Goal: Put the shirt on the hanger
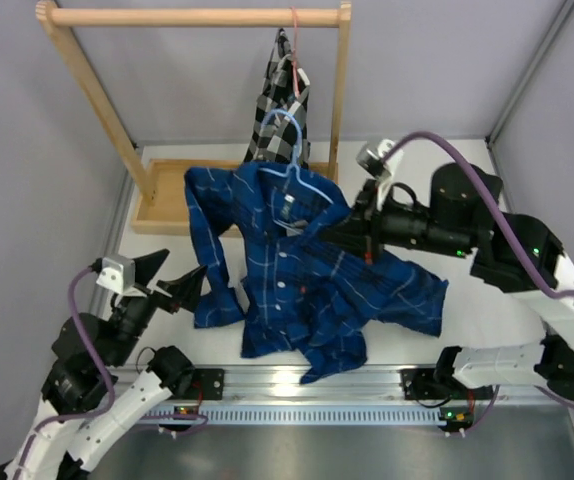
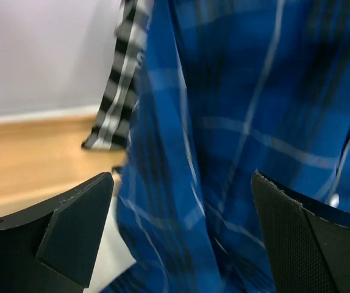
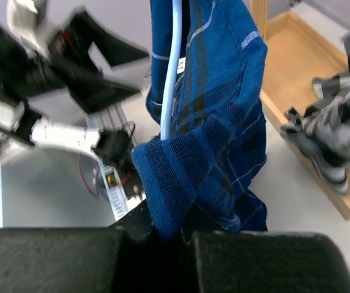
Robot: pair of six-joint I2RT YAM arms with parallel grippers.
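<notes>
While looking down from above, found the shirt (image 1: 297,280) held up above the middle of the table (image 1: 467,170), collar toward the far side, 1 sleeve trailing left and near, the other hanging out to the right. Saw the hanger (image 1: 302,175) resting at the collar, hook pointing far, just in front of the wooden rack (image 1: 197,17) and its tray-like base (image 1: 167,195). In the right wrist view, traced the light-blue hanger running down inside the blue fabric. Found the right gripper (image 1: 352,235) reaching in from the right, pinched tight on a fold of the shirt beside the collar, no gap visible between the jaws, cloth bunched up at the fingers. Found the left gripper (image 1: 172,280) spread wide with nothing in its grasp, held near the left sleeve at the near-left of the table, both fingers clear of the cloth in its own wrist view. On the rack's rail, noted 1 black-and-white checked shirt (image 1: 282,100) hanging from a pink-red hanger (image 1: 294,35), directly behind the blue hook.
</notes>
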